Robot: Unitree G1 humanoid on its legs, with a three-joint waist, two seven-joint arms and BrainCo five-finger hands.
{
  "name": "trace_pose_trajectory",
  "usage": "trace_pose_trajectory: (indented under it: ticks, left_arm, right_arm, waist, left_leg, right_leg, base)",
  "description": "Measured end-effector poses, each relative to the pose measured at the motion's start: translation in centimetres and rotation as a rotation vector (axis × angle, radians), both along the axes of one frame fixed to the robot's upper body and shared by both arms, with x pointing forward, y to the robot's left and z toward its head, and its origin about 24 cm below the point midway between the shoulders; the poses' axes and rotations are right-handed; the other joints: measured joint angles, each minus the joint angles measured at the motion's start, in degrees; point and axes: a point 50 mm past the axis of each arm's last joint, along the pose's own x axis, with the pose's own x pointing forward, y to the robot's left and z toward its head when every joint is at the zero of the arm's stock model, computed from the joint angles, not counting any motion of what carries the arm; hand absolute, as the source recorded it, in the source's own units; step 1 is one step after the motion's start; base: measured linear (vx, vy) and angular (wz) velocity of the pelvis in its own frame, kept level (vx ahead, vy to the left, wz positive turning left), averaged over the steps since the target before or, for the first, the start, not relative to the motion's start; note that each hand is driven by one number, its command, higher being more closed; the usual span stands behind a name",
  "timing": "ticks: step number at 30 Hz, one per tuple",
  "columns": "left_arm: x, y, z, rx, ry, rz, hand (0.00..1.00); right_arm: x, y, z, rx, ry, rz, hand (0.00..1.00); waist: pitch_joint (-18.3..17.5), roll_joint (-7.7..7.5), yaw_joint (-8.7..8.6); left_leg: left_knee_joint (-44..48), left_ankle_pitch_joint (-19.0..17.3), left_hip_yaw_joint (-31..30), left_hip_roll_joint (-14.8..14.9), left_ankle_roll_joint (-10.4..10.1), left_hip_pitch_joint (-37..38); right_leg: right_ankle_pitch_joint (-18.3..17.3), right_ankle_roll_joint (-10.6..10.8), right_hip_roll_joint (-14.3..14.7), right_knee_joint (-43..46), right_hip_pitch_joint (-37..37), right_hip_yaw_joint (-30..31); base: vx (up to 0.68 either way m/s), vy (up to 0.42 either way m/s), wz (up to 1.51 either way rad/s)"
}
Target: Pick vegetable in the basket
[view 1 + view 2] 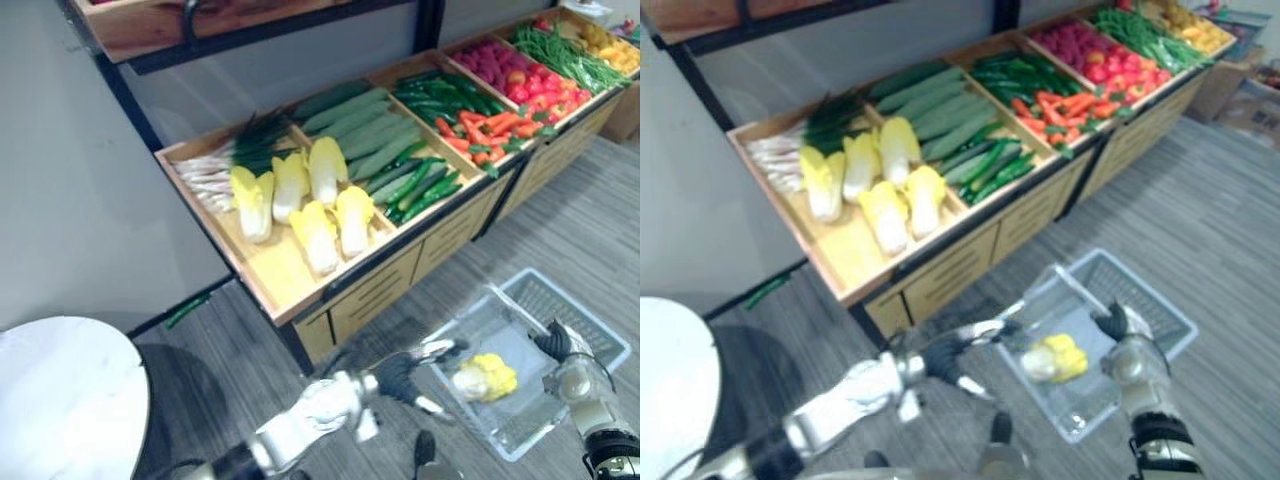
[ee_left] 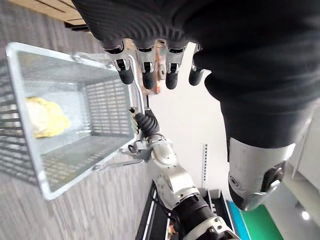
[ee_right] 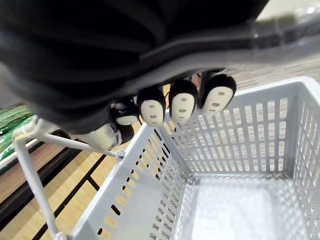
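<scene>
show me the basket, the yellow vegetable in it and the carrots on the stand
basket (image 1: 545, 298), left eye view, far mesh wall
yellow vegetable (image 1: 487, 377), left eye view, its middle
carrots (image 1: 490, 130), left eye view, middle of the pile

The basket (image 1: 590, 325) hangs from my right hand, just in front of the produce stand (image 1: 380, 290), with one cabbage (image 1: 485, 377) lying inside it.

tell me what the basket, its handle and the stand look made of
Basket: looks like grey matte plastic, judging by its moulded slotted walls. Handle: probably metal wire with a pale coating, as it is thin, round and stiff. Stand: wood, likely sealed, with pale grain showing on the drawer fronts and tray edges.
</scene>
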Motion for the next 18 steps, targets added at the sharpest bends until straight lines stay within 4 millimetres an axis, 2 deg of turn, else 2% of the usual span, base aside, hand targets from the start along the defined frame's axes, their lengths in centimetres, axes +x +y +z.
trace_pose_trajectory:
  ticks: [2, 5, 7, 8, 10, 11, 13, 15, 16, 18]
  left_arm:
    - [-0.8, 3.3, 0.4, -0.029, 0.041, 0.083, 0.00]
    - [-1.0, 6.0, 0.1, -0.078, 0.030, 0.288, 0.00]
    - [-0.4, 9.7, -1.4, -0.065, 0.035, 0.591, 0.00]
    - [-0.2, 11.0, -1.9, -0.050, 0.039, 0.677, 0.00]
    - [-0.1, 16.5, -4.7, 0.037, 0.082, 1.077, 0.00]
    - [-0.4, 18.0, -5.3, 0.061, 0.096, 1.191, 0.00]
    - [-2.8, 23.5, -7.8, 0.222, 0.176, 1.603, 0.00]
    - [-5.0, 25.9, -9.4, 0.365, 0.252, 1.765, 0.00]
    - [-7.7, 27.5, -11.1, 0.486, 0.359, 1.895, 0.00]
    - [-10.1, 28.1, -12.5, 0.546, 0.489, 1.998, 0.00]
  right_arm:
    - [-0.9, -0.2, -0.7, 0.004, 0.036, -0.005, 1.00]
    - [-2.9, -0.8, -2.0, 0.004, 0.095, -0.032, 1.00]
    - [-5.0, -1.4, -3.1, 0.020, 0.136, -0.075, 1.00]
    - [-5.4, -1.5, -3.3, 0.026, 0.141, -0.088, 1.00]
    - [-6.7, -1.5, -4.0, 0.055, 0.149, -0.134, 1.00]
    - [-7.0, -1.4, -4.2, 0.066, 0.147, -0.144, 1.00]
    - [-7.5, -0.3, -5.1, 0.104, 0.159, -0.146, 1.00]
    - [-7.6, 0.6, -5.5, 0.131, 0.157, -0.142, 1.00]
    - [-7.8, 1.4, -6.0, 0.150, 0.161, -0.134, 1.00]
    - [-7.8, 2.1, -6.2, 0.171, 0.155, -0.127, 1.00]
  waist:
    - [-0.9, -0.35, 0.50]
    - [-2.9, -1.09, 0.84]
    - [-4.3, -1.40, 1.76]
    - [-4.3, -1.53, 2.34]
    - [-4.6, -1.89, 3.90]
    - [-4.7, -1.96, 4.08]
    - [-4.9, -2.41, 4.46]
    - [-5.0, -2.55, 4.22]
    - [-5.0, -2.62, 4.22]
    - [-5.1, -2.72, 4.22]
  left_leg:
    - [0.0, 0.0, -0.4, -0.1, 0.0, -0.4]
    - [0.0, 0.4, -3.3, -0.2, 0.0, -2.3]
    - [0.0, 1.1, -6.5, -0.3, 0.2, -4.3]
    - [0.0, 1.2, -7.1, -0.4, 0.2, -4.4]
    - [0.0, 1.3, -9.1, -1.0, 0.2, -4.3]
    - [0.0, 1.3, -9.4, -1.0, 0.2, -4.3]
    - [0.0, 1.2, -10.4, -1.2, 0.2, -4.6]
    - [0.0, 1.2, -11.0, -1.3, 0.2, -5.0]
    - [0.0, 1.2, -11.1, -1.4, 0.4, -5.0]
    - [0.0, 1.0, -11.0, -1.4, 0.6, -4.9]
  right_leg:
    - [-0.4, 0.0, -0.2, -0.1, 0.0, -0.7]
    - [-1.2, 0.3, -0.6, -0.3, 0.1, -3.3]
    - [-1.5, 0.0, -0.8, -0.5, 0.6, -6.5]
    - [-1.5, -0.1, -0.8, -0.7, 0.9, -7.2]
    - [-1.6, -0.2, -0.9, -1.6, 2.7, -9.2]
    - [-1.6, -0.2, -0.9, -1.8, 3.1, -9.6]
    - [-1.8, -0.1, -0.9, -2.2, 3.6, -10.9]
    - [-1.8, -0.2, -1.0, -2.2, 3.8, -11.5]
    - [-1.9, -0.1, -1.1, -2.2, 3.9, -11.7]
    - [-2.0, 0.0, -1.3, -2.2, 4.0, -11.7]
  base:
    - [-0.02, -0.022, 0.13]
    - [0.02, -0.020, 0.46]
    - [0.04, -0.017, 0.71]
    - [0.02, 0.007, 0.55]
    - [0.01, 0.019, 0.41]
    - [0.01, 0.015, 0.32]
    - [0.02, 0.015, 0.25]
    - [0.04, 0.017, 0.16]
    - [0.06, 0.027, 0.09]
    - [0.06, 0.023, 0.02]
